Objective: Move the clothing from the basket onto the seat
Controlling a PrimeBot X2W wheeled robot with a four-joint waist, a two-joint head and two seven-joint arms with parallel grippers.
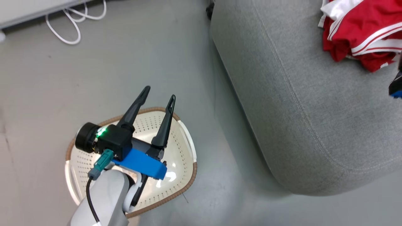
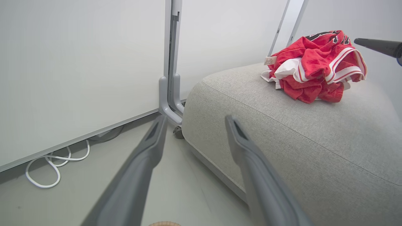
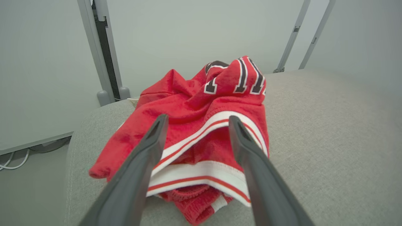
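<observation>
The red clothing (image 1: 361, 31) with white stripes lies bunched on the grey seat (image 1: 298, 110) at the head view's upper right. In the right wrist view the same clothing (image 3: 201, 125) shows black-and-white lettering on top. My right gripper (image 3: 196, 121) stands open just above the heap, holding nothing. The cream basket (image 1: 176, 157) with its brown rim sits on the floor at lower left, nothing red showing in it. My left gripper (image 1: 158, 98) hovers open over the basket. In the left wrist view the clothing (image 2: 314, 66) sits on the seat (image 2: 282, 131).
White cables (image 1: 75, 18) loop on the grey floor by the wall panel at upper left. A grey panel foot (image 2: 169, 100) stands beside the seat's corner. Bare floor (image 1: 216, 131) runs between basket and seat.
</observation>
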